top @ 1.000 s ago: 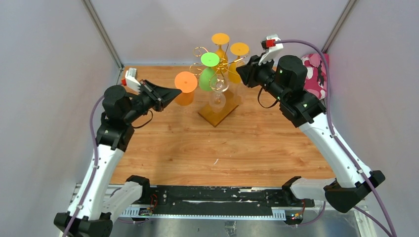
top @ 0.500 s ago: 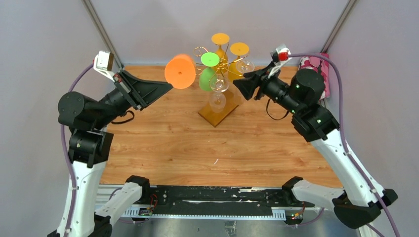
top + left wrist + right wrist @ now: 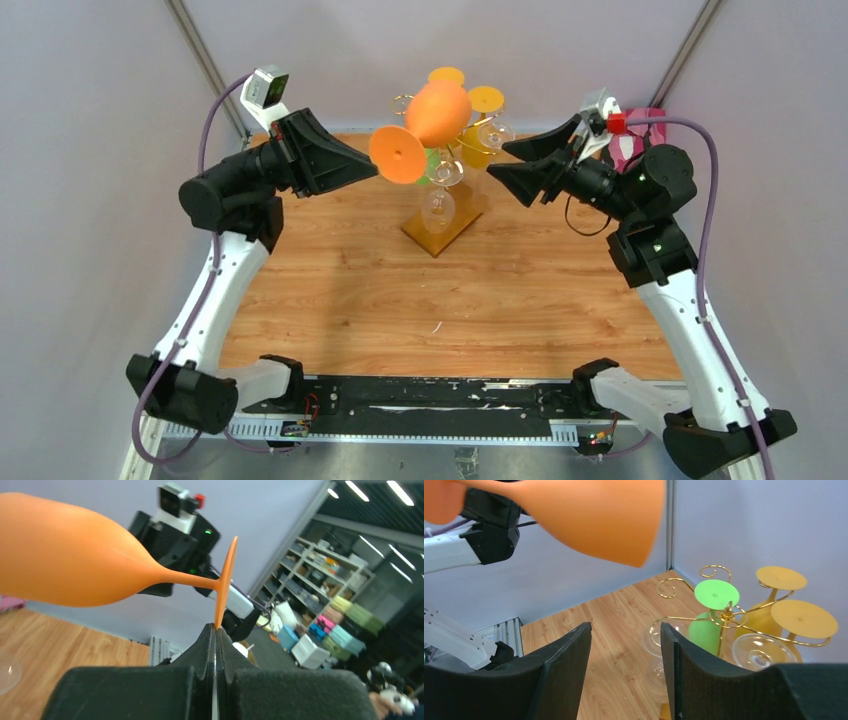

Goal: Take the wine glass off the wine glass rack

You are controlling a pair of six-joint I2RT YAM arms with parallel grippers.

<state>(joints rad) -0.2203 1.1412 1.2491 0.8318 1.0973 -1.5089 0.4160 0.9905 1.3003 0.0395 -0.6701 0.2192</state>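
My left gripper (image 3: pixel 372 166) is shut on the rim of the round foot of an orange wine glass (image 3: pixel 432 118). It holds the glass high in the air, lying sideways, in front of the wine glass rack (image 3: pixel 452 135). In the left wrist view the glass (image 3: pixel 75 560) stretches left from my gripper (image 3: pixel 216 629), its foot pinched edge-on. The gold wire rack (image 3: pixel 724 612) carries a green glass (image 3: pixel 709 622), two yellow glasses and clear glasses. My right gripper (image 3: pixel 512 160) is open and empty, right of the rack; its fingers (image 3: pixel 569 675) frame the table.
The rack's amber wooden base (image 3: pixel 440 232) stands at the back middle of the wooden table (image 3: pixel 450 300). A pink patterned object (image 3: pixel 637 150) lies at the back right. Grey walls enclose the table on three sides.
My left arm has risen, lifting the orange glass higher and tipping it on its side. My right arm has risen a little and its gripper has opened.
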